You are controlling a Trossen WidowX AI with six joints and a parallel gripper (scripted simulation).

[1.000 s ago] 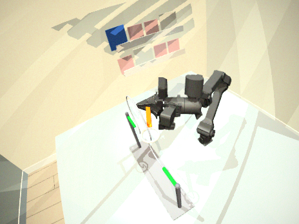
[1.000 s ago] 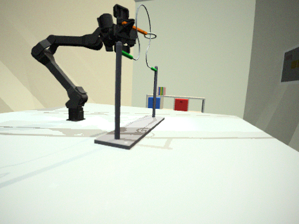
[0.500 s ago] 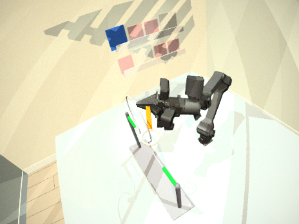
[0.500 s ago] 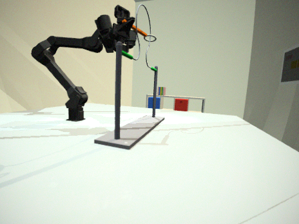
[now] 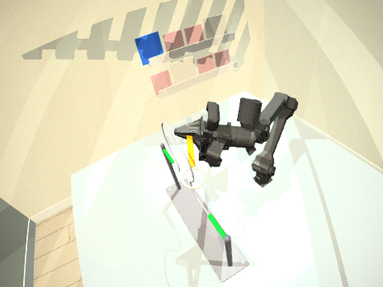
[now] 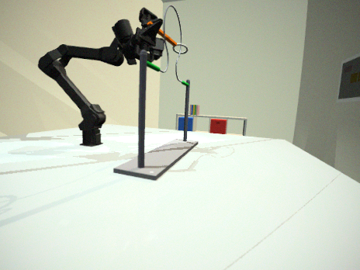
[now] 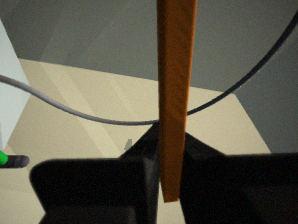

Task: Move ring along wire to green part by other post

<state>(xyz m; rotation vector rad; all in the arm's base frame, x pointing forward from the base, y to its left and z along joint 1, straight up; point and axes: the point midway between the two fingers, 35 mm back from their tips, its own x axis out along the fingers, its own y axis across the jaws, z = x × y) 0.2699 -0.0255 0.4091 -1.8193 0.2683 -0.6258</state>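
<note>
Jaws clamp the orange handle (image 7: 175, 100), its ring (image 5: 194, 178) circling the grey wire (image 5: 167, 129).

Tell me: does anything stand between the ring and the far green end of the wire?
No separate object does. The gripper is shut on the orange handle; the ring encircles the grey wire, whose curved stretch leads down to the green part.
</note>
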